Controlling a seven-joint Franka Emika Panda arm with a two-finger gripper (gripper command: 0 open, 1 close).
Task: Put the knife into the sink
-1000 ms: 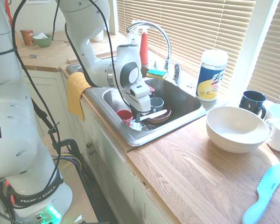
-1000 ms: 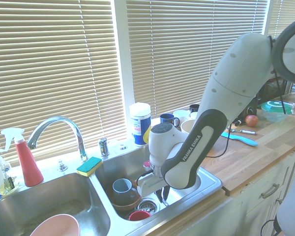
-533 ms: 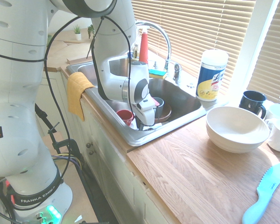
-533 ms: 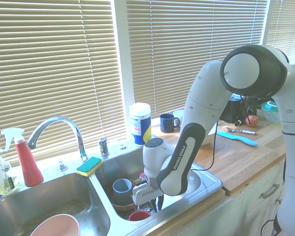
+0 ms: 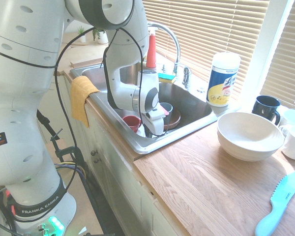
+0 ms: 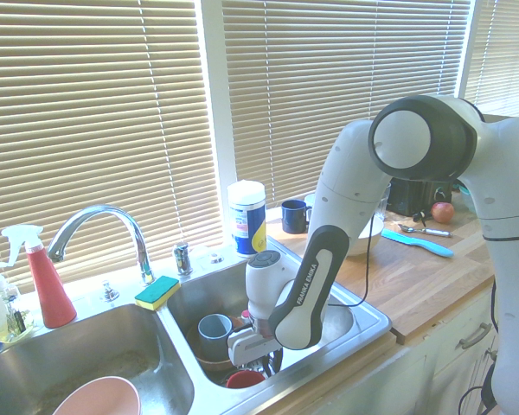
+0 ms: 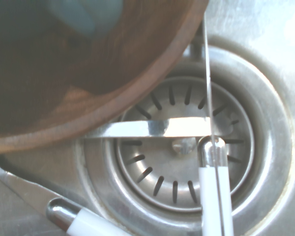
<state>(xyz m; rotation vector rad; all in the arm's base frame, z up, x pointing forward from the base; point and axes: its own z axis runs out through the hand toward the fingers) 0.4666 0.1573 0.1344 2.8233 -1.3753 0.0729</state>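
Holding: knife (image 7: 214, 196), white handle rising into the jaws, blade edge-on over the drain strainer (image 7: 179, 147).
Jaws: pressed together on the knife handle; gripper (image 5: 155, 132) low inside the sink's (image 5: 196, 120) right basin.
Beside: brown bowl (image 7: 88, 64) overlaps the strainer rim; a second white-handled utensil (image 7: 73, 221) lies nearby.

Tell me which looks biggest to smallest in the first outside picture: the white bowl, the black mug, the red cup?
1. white bowl
2. black mug
3. red cup, partly hidden by the arm, so unsure

"FRANKA EMIKA" is printed on the arm's base ring (image 5: 35, 210) and on its forearm (image 6: 299, 290).
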